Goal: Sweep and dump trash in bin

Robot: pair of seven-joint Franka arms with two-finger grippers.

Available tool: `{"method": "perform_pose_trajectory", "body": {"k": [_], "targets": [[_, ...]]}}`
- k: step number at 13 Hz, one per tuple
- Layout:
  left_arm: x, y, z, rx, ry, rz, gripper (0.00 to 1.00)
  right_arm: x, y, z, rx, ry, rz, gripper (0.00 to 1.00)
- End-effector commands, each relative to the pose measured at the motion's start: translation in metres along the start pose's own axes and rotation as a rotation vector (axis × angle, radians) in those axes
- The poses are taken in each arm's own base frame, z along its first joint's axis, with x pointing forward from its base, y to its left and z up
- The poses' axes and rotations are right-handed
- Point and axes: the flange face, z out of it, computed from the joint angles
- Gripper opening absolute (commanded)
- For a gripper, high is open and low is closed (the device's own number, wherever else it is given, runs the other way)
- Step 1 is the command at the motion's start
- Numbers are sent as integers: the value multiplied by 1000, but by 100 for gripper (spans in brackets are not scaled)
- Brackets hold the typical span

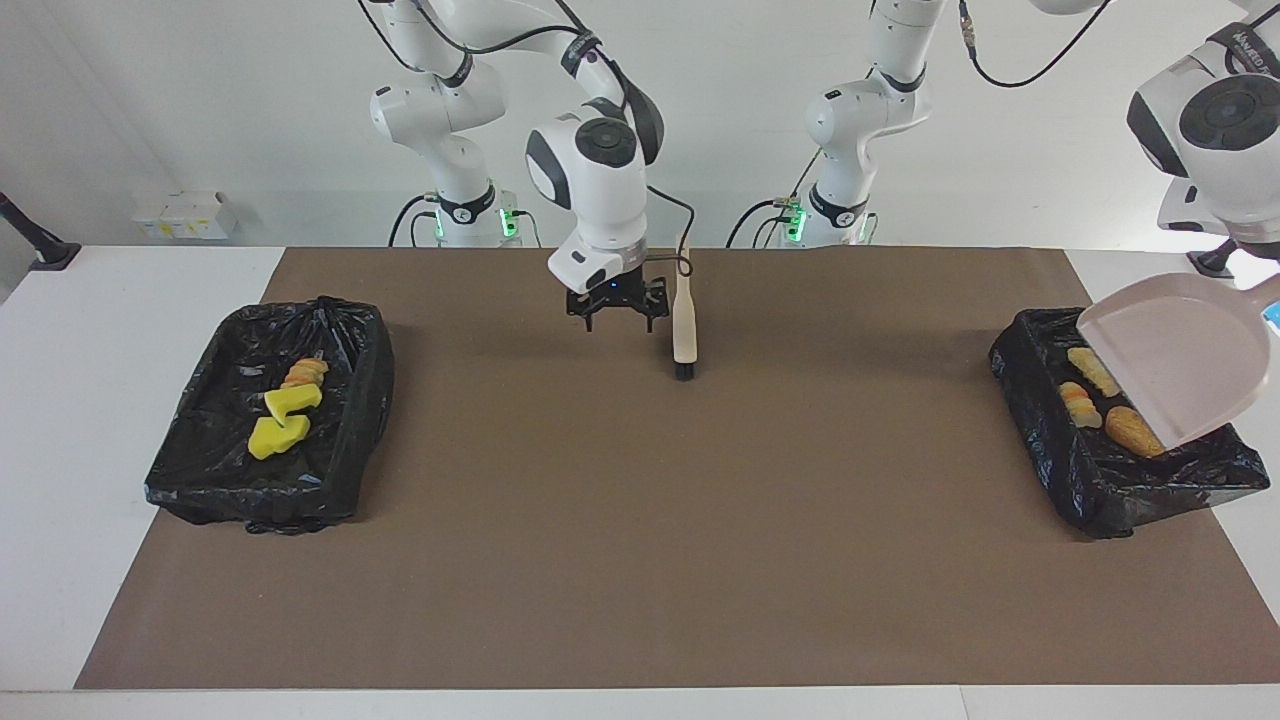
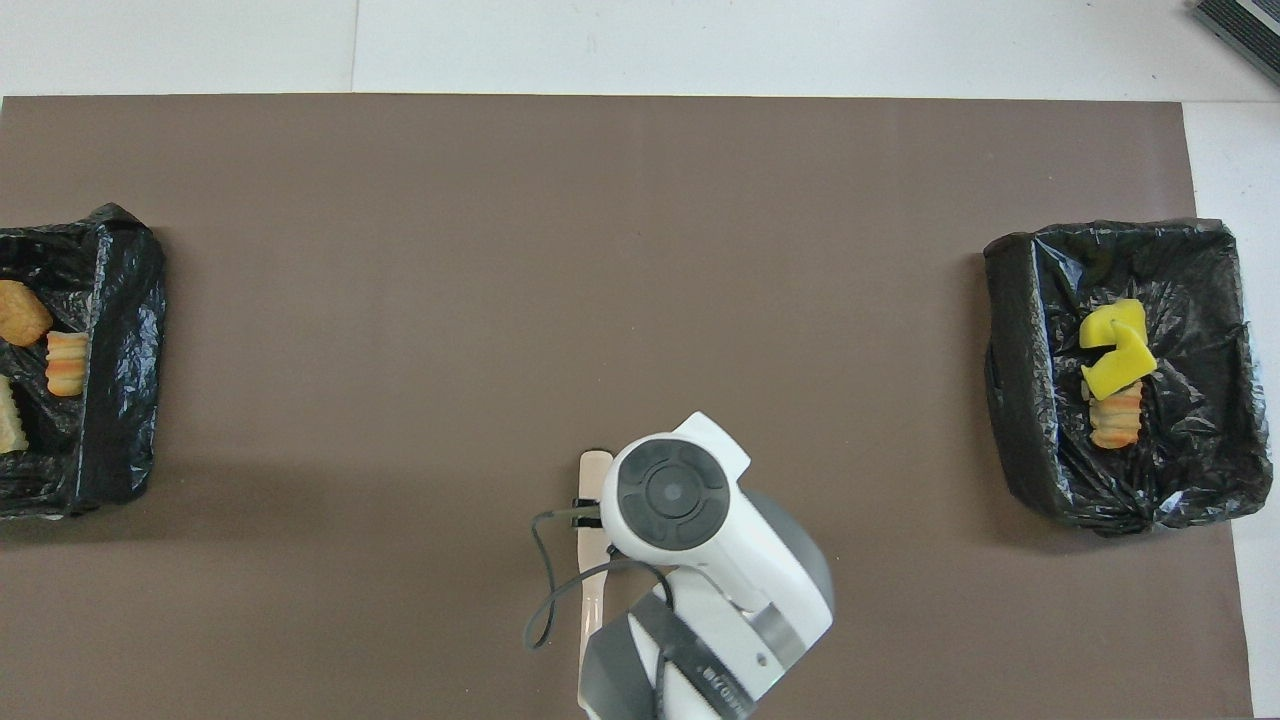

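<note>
The trash lies in two black-lined bins. Tan and orange chunks (image 1: 1133,430) rest in the bin (image 1: 1060,470) at the left arm's end, also seen from overhead (image 2: 67,362). Above that bin my left gripper (image 1: 1262,268) holds the beige dustpan (image 1: 1170,360) by its handle, tipped mouth-down with nothing on it. The brush (image 1: 685,330) lies on the brown mat close to the robots. My right gripper (image 1: 617,308) hangs open just beside the brush, toward the right arm's end, touching nothing. Overhead, the right wrist hides that gripper and part of the brush (image 2: 595,480).
The other bin (image 1: 340,440) at the right arm's end holds yellow sponge pieces (image 1: 285,415) and an orange chunk (image 1: 305,372). The brown mat (image 1: 640,520) covers most of the white table. Small white boxes (image 1: 185,213) sit off the mat near the right arm's base.
</note>
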Motion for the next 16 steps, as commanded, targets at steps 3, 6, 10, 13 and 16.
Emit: {"method": "perform_pose_trajectory", "body": {"k": [3,6,10,13,16], "targets": [[40,12,-14,-74,347,-159,0,61,92,-64,-44,23,-43,100],[105,9,-33,-179,500,-380,0,60,128,-118,-59,17,-48,100],[181,-1,-68,-295,610,-656,0,54,173,-178,-64,18,-52,100],[263,-9,-98,-376,621,-821,0,57,222,-216,-57,6,-27,100],[334,-6,-140,-438,645,-976,0,48,288,-234,-59,-8,-59,100]]}}
